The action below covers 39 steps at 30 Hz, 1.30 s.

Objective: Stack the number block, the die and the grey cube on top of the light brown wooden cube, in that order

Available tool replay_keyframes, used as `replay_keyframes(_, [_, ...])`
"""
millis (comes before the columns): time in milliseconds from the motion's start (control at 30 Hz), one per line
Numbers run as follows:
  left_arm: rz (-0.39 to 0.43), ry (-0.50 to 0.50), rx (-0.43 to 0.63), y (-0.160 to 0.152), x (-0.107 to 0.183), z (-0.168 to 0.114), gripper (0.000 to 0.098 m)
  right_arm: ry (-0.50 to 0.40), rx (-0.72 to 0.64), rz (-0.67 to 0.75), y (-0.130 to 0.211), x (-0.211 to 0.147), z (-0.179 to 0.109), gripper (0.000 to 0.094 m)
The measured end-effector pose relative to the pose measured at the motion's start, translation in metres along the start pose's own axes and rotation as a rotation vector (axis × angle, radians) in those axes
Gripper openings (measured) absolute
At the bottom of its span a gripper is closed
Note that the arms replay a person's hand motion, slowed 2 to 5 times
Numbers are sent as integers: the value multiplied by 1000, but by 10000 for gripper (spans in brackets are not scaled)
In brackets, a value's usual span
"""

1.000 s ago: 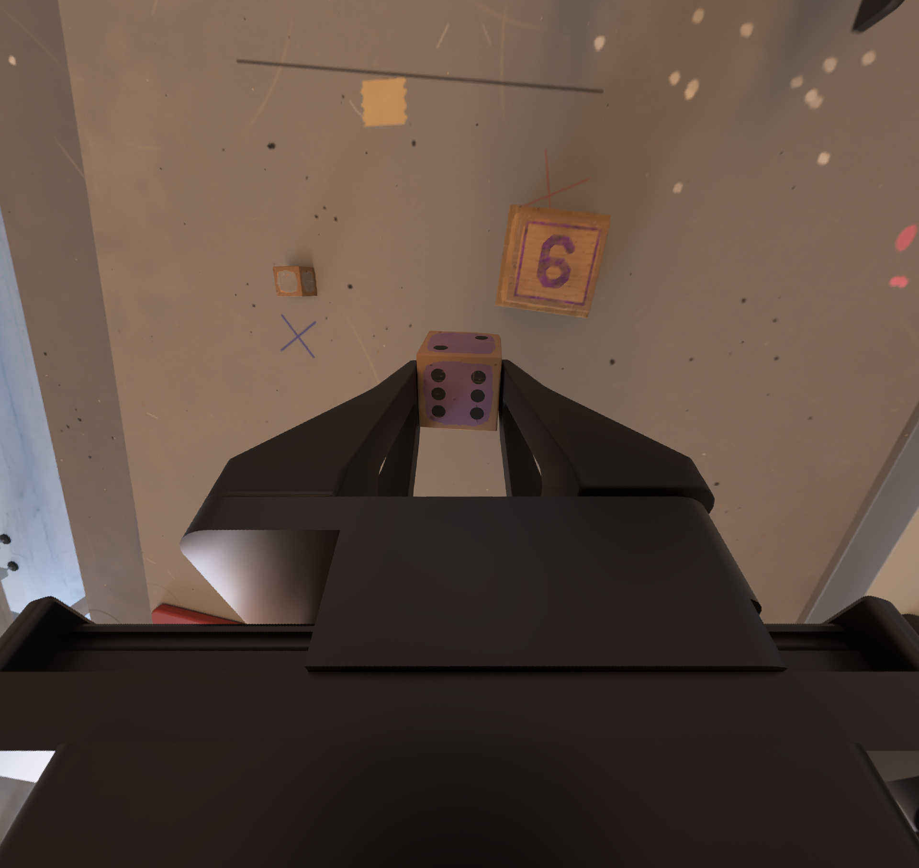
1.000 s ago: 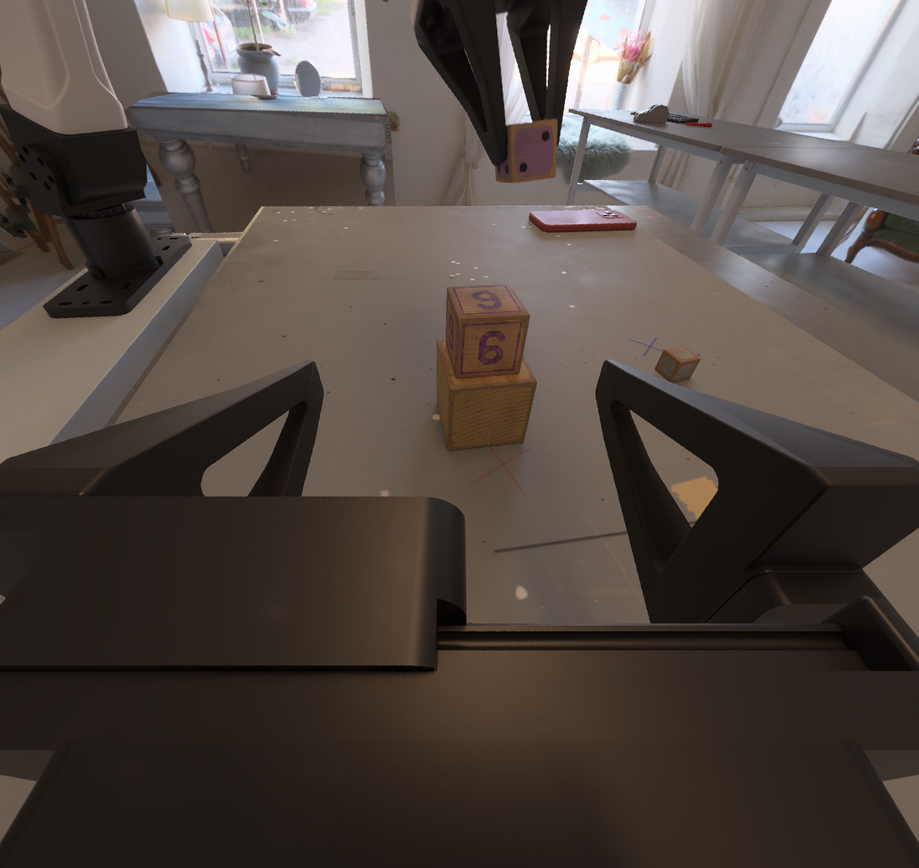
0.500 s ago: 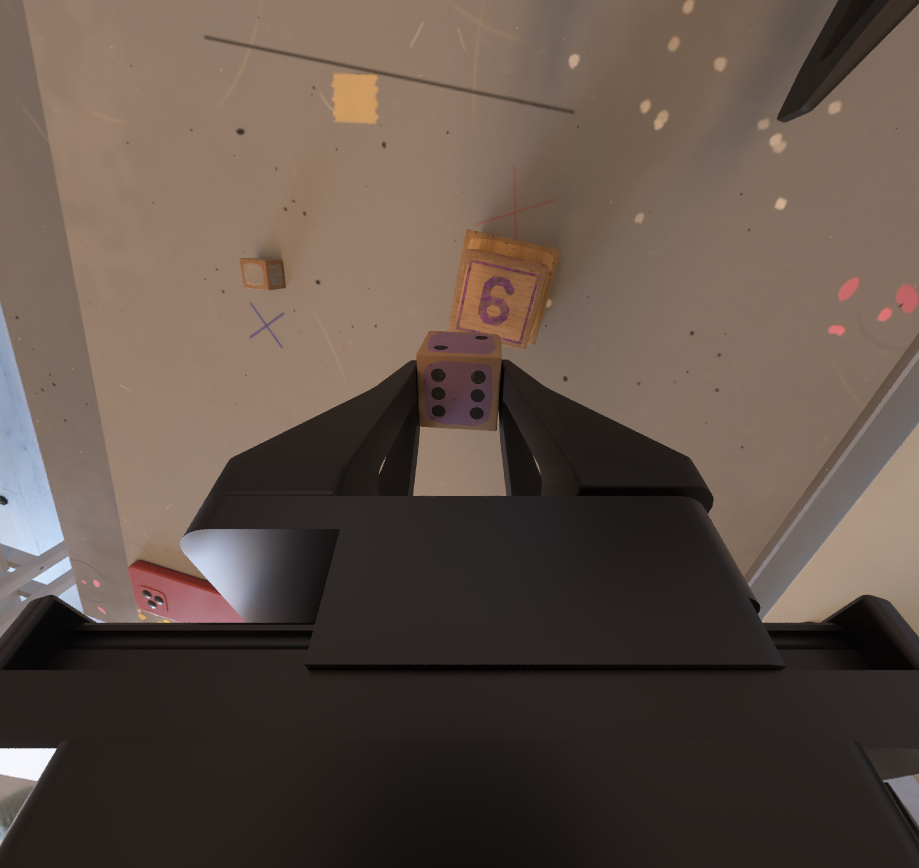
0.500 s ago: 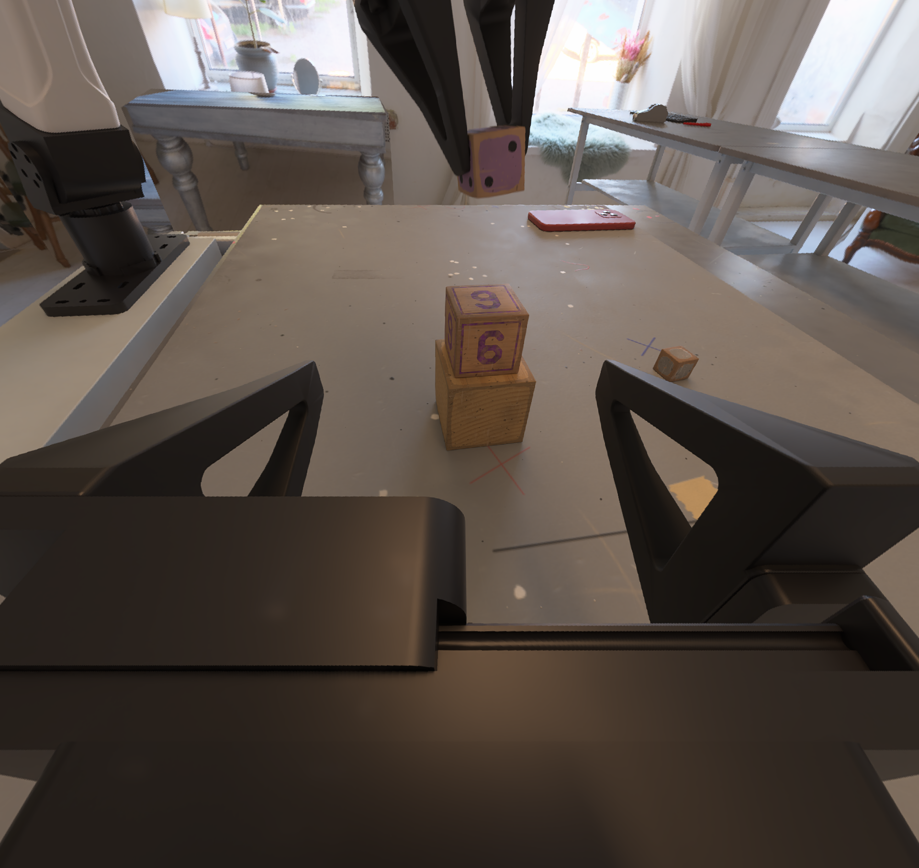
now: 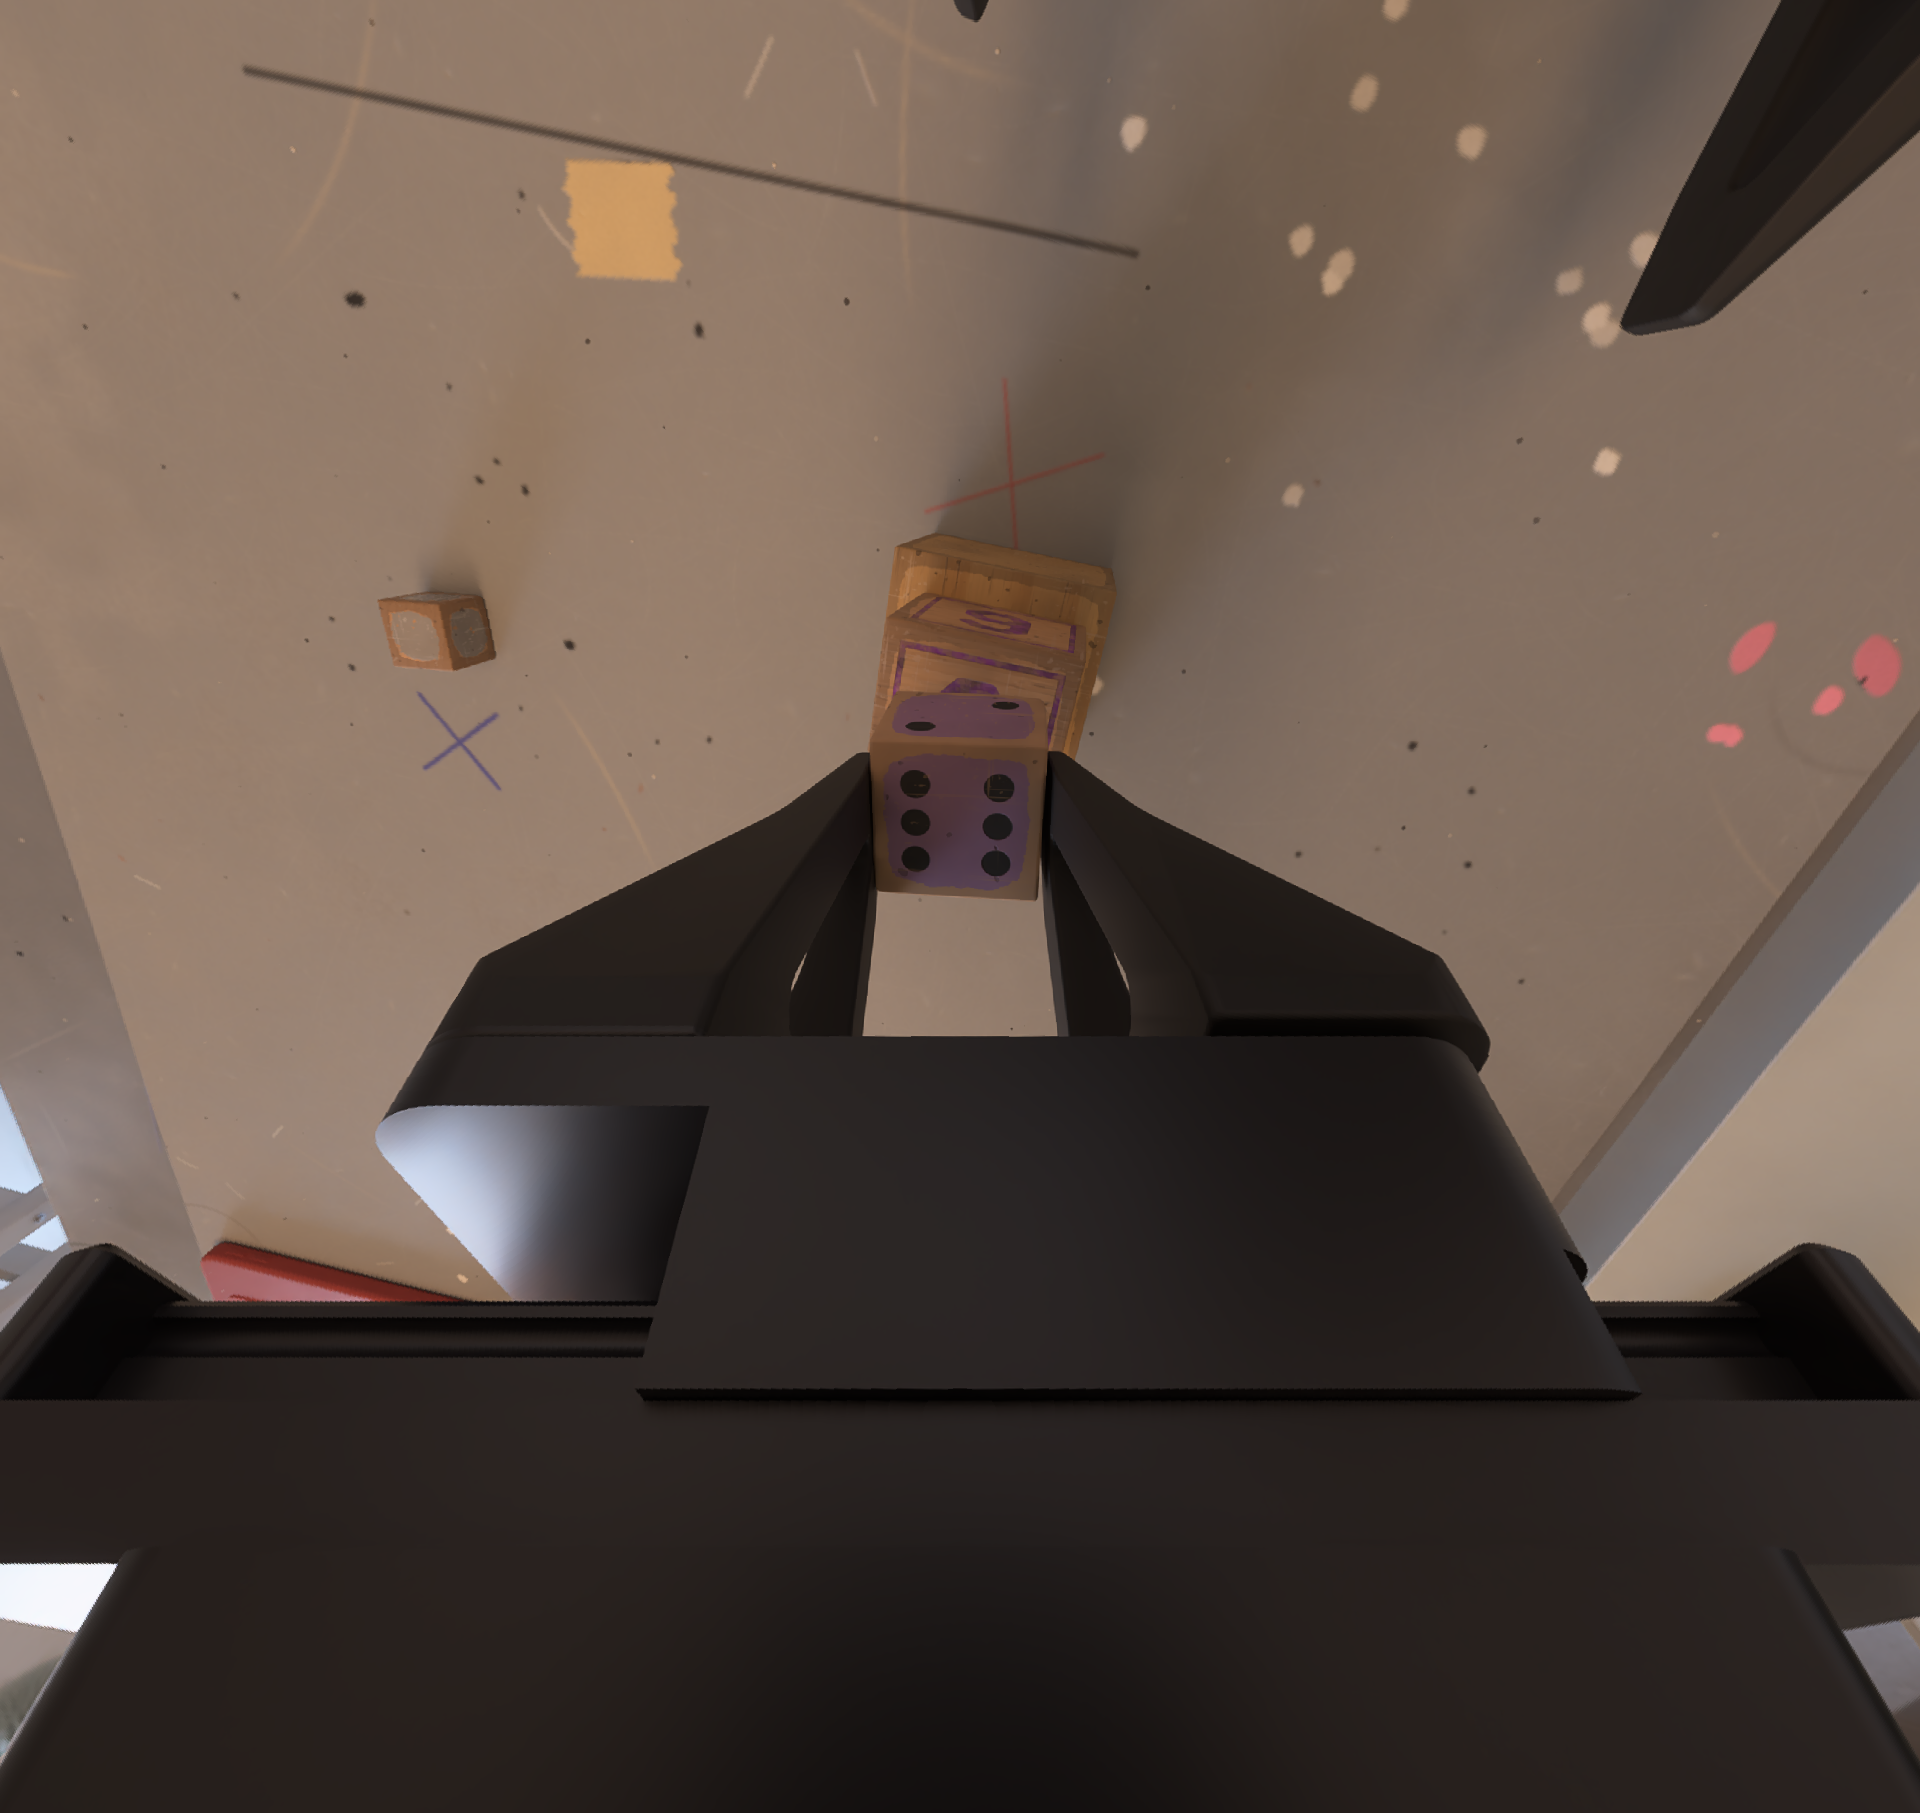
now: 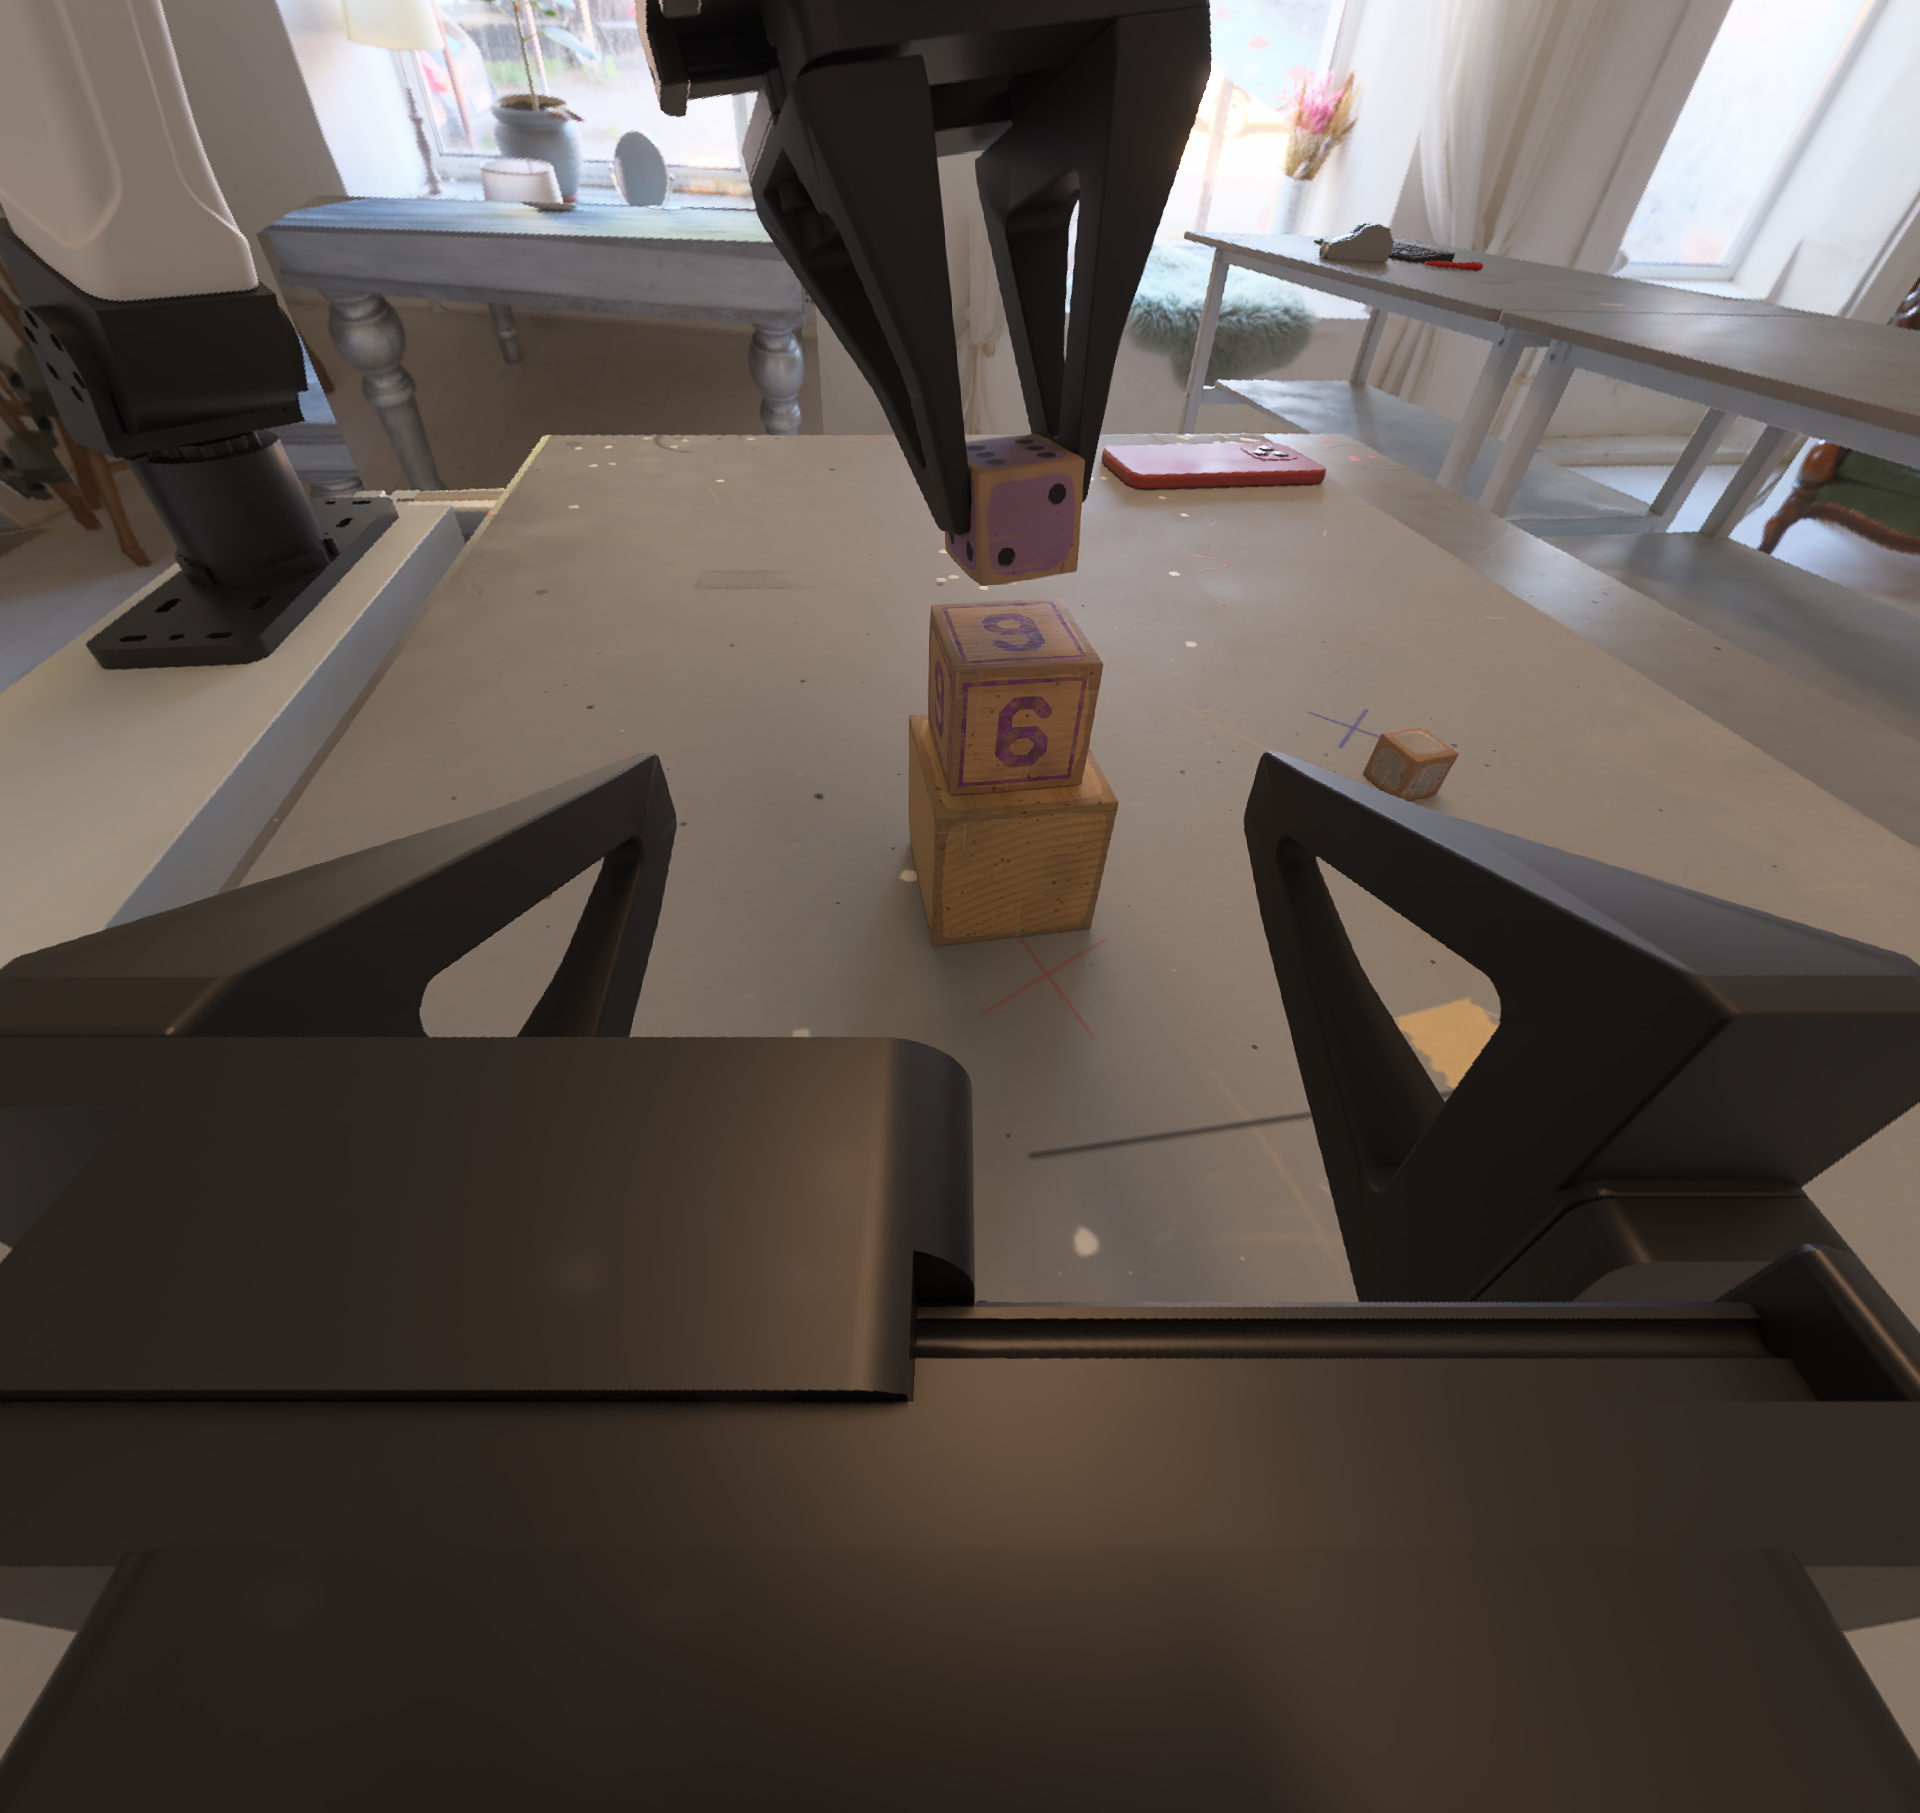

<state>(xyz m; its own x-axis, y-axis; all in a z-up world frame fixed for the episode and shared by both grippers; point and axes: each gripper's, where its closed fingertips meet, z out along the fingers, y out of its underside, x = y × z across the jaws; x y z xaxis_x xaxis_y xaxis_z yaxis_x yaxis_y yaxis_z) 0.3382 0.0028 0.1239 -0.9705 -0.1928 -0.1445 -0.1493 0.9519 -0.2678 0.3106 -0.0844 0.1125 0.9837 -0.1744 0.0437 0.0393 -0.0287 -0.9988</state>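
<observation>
The number block [image 6: 1013,698] sits on the light brown wooden cube [image 6: 1010,864] in the middle of the table. My left gripper [image 5: 958,807] is shut on the purple-faced die [image 5: 958,813], which also shows in the right wrist view [image 6: 1018,511], hanging a short gap above the number block, apart from it. From the left wrist view the stack [image 5: 997,620] lies just beyond the die. The small grey-faced wooden cube [image 6: 1410,762] [image 5: 437,630] lies on the table to the side, near a blue cross. My right gripper [image 6: 961,828] is open and empty, facing the stack.
A red phone [image 6: 1212,463] lies at the far end of the table. The left arm's base [image 6: 208,475] stands at the table's left edge. A tan tape patch [image 5: 621,219] and a red cross [image 6: 1044,979] mark the tabletop [image 6: 644,724].
My left gripper has carried the die sideways and down until it hangs right above the number block. The right gripper and the stack have not moved.
</observation>
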Motion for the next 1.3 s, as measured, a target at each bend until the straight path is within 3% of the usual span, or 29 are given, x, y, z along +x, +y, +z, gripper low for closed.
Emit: replay_keyframes(1300, [38, 20, -53, 0, -2, 19, 261, 0, 2, -3, -1, 0, 0, 940])
